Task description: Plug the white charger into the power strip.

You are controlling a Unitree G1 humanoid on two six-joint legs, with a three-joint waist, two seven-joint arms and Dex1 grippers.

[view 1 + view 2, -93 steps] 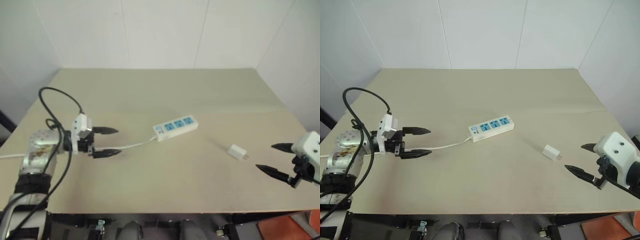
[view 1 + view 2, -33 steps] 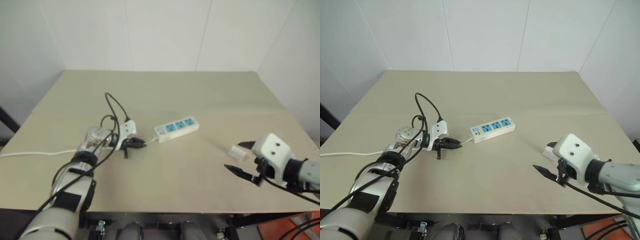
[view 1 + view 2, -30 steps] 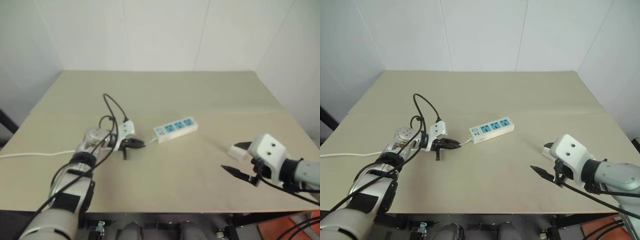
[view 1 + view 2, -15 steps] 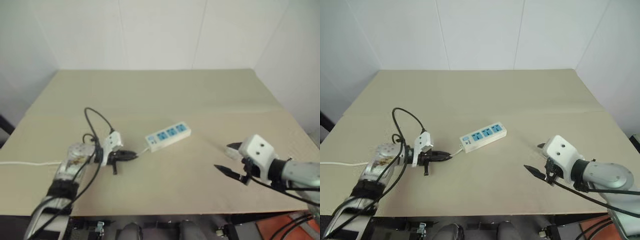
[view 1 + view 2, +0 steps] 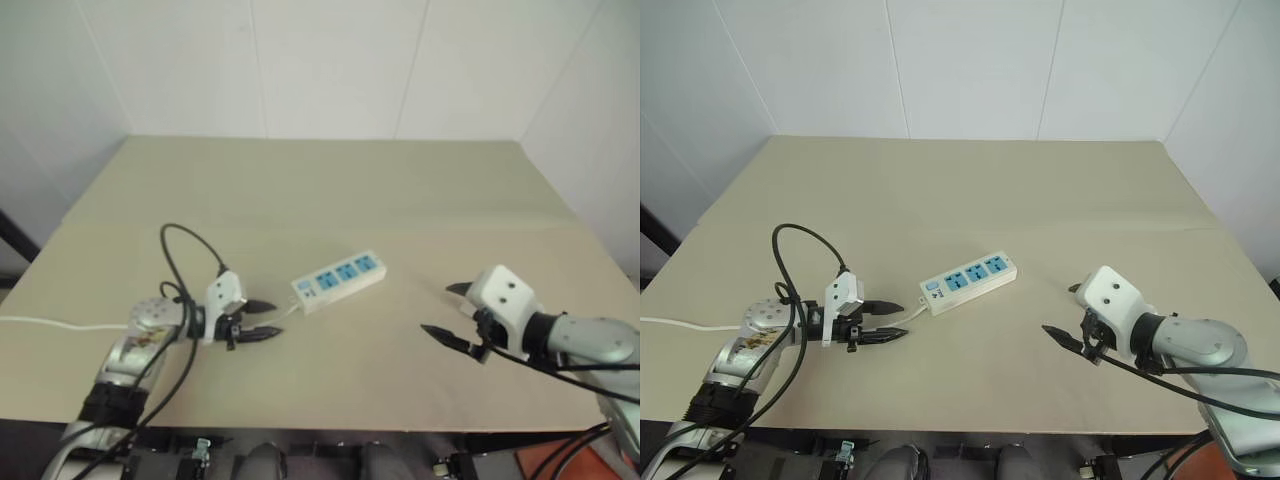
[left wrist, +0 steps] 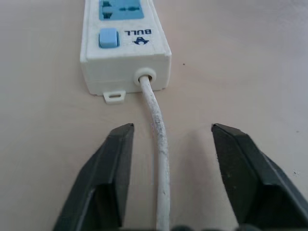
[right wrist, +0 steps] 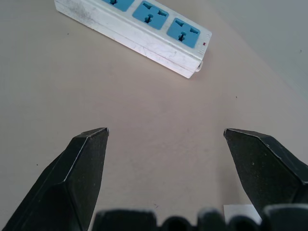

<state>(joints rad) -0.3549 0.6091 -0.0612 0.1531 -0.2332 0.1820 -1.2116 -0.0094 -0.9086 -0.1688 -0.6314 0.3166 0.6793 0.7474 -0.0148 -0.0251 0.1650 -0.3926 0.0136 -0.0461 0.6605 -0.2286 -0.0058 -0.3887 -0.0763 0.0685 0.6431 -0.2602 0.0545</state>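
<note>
The power strip (image 5: 339,279) lies near the middle of the table (image 5: 330,190), its three blue sockets free. The left gripper (image 5: 262,320) is released, with its fingers on both sides of the strip's cord (image 6: 159,139) and not pressing it. The right gripper (image 5: 1064,314) is wide apart and empty. The white charger (image 7: 239,212) shows as a white corner under this gripper. The step in hand seems to be taking hold of the power strip by its cord end. Next, the left gripper should clench on it.
</note>
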